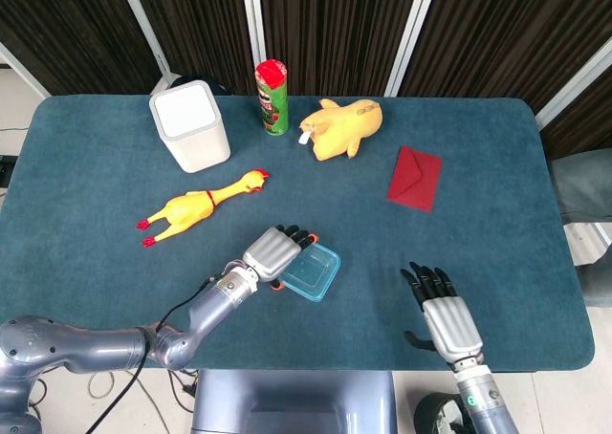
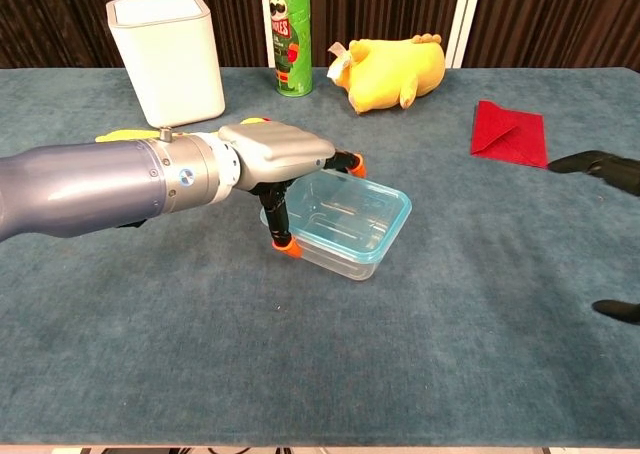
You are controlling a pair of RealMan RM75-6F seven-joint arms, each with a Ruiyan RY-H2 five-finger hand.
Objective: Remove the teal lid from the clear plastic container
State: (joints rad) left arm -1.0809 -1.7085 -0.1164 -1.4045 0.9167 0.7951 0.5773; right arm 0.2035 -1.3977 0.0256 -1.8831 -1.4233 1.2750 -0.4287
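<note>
Container: the clear plastic container [image 1: 309, 272] [image 2: 347, 224] with its teal lid [image 1: 314, 269] [image 2: 352, 211] sits on the blue-green cloth-covered table [image 1: 478, 214] [image 2: 450, 334], well back from the front edge at about 6 o'clock from the table's middle; the lid is on.
Left hand: the left hand [image 1: 272, 252] [image 2: 278, 154], silver-backed with black fingers [image 2: 276, 214] tipped in orange, lies over the container's 9 o'clock side; the fingers reach down around its near-left corner and along its far edge, gripping it.
Right hand: the right hand [image 1: 442, 312] hovers palm down at 3 o'clock of the container, well apart from it, fingers spread and holding nothing; only dark fingertips [image 2: 590, 162] show at the chest view's right edge.
Far row: a white square bin [image 1: 189, 125] [image 2: 167, 56] at 10 o'clock, a green chip can with a red lid [image 1: 273, 97] [image 2: 290, 34] at 12, a yellow plush pig [image 1: 341, 128] [image 2: 390, 72] just right of the can.
Middle: a yellow rubber chicken [image 1: 199, 206] lies at 11 o'clock of the left hand; a red envelope [image 1: 415, 178] [image 2: 511, 134] lies flat at 2 o'clock of the container.
</note>
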